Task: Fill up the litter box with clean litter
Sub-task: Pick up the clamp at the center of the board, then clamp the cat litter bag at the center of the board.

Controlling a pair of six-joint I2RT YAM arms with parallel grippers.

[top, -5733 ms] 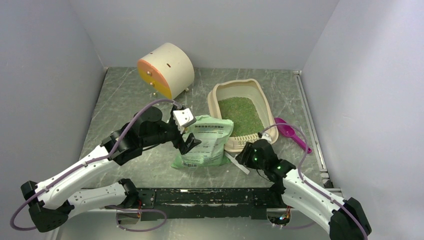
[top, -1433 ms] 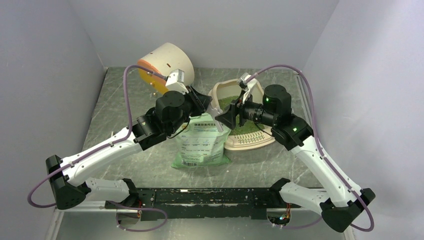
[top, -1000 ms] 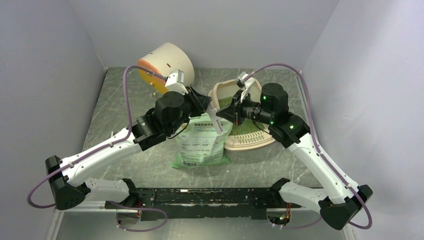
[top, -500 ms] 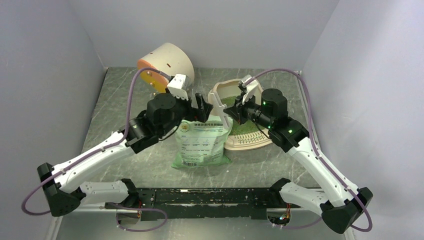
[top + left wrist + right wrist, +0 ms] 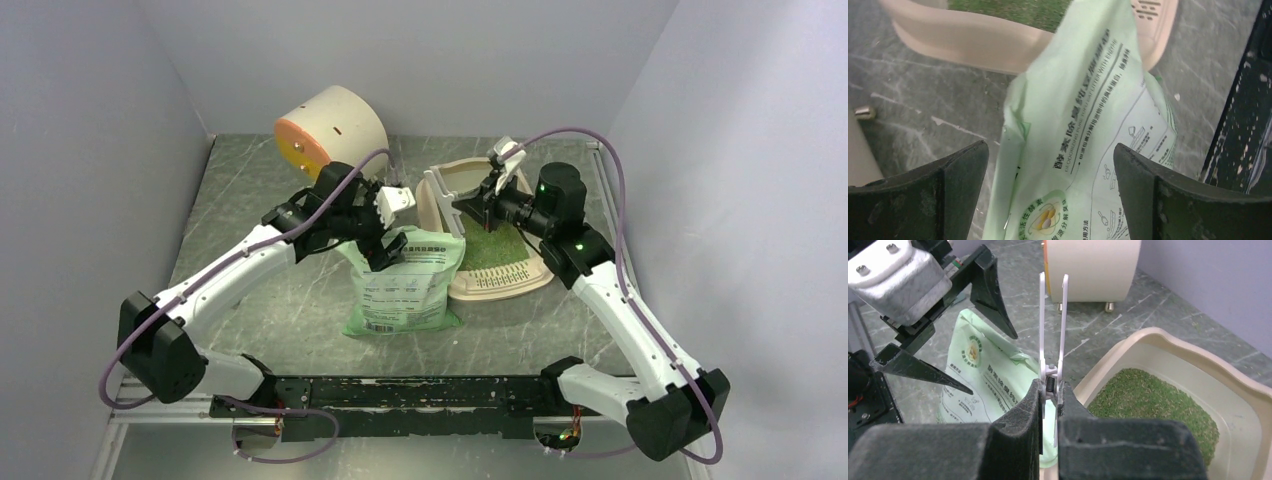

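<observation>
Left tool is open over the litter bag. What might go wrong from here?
The left tool stands open around the top of the light-green printed plastic bag, gripping nothing; the bag seems only to lean on the beige plastic litter box and may slump. The right tool pinches the thin white plastic clip over the green litter granules; it might slip in.

Left arm (image 5: 225,285) and right arm (image 5: 625,315): white shells, black joints, purple cables (image 5: 575,132), green status lights (image 5: 577,246), black tapering jaws, two-screw grey wrist block (image 5: 893,277).
</observation>
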